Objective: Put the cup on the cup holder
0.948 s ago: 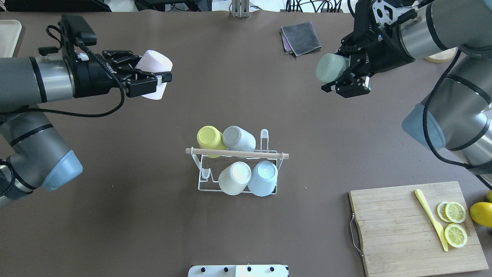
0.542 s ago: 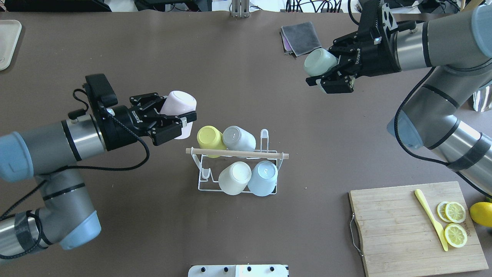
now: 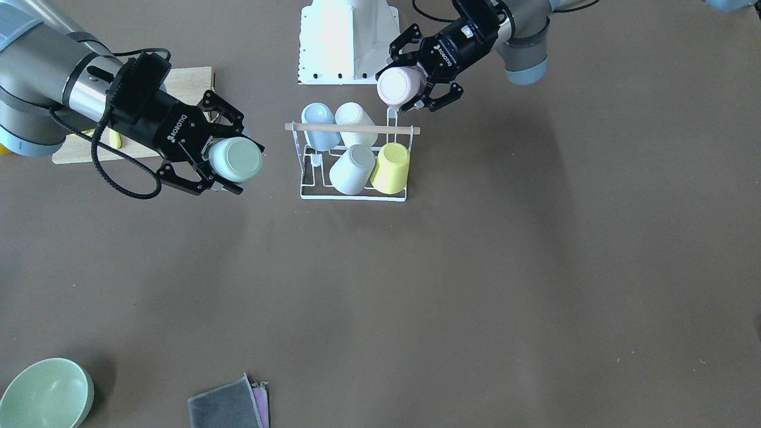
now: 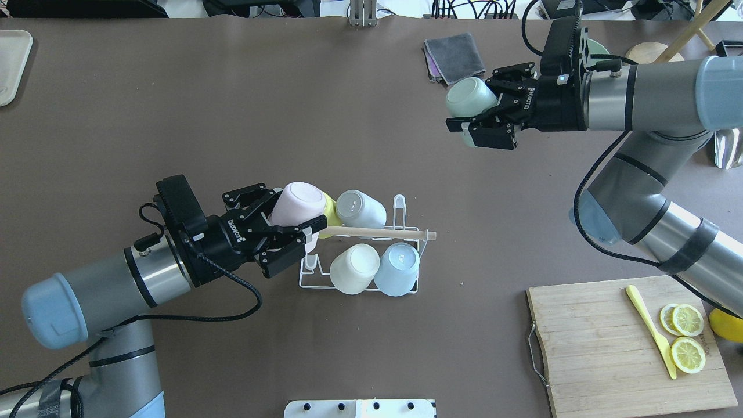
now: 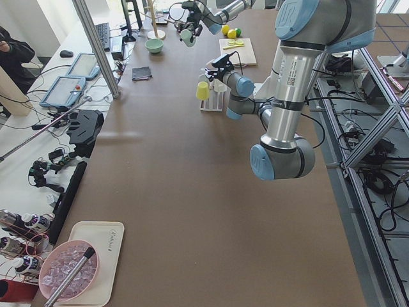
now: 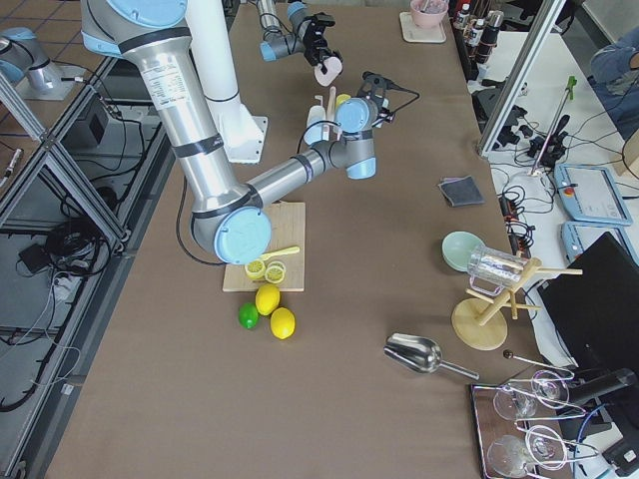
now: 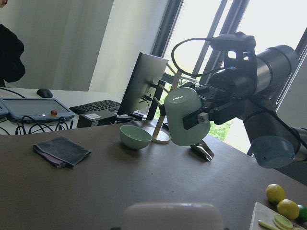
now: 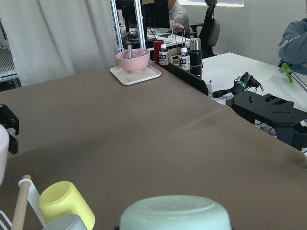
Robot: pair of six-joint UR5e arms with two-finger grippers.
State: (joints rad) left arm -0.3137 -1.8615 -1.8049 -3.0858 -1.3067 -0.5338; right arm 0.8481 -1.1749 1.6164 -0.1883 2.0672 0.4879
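left jaws clamped on pink cup (image 4: 297,203) at the rack's (image 3: 354,198) rod (image 3: 351,128) end, near yellow cup (image 3: 390,168). clipping either could shove the rack. right jaws clamped on green cup (image 4: 470,97), well apart.

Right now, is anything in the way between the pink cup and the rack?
Nothing visible. The left gripper holds the pink cup at the end of the rack, just by a free peg. Only the rod and the yellow cup are close beside it.
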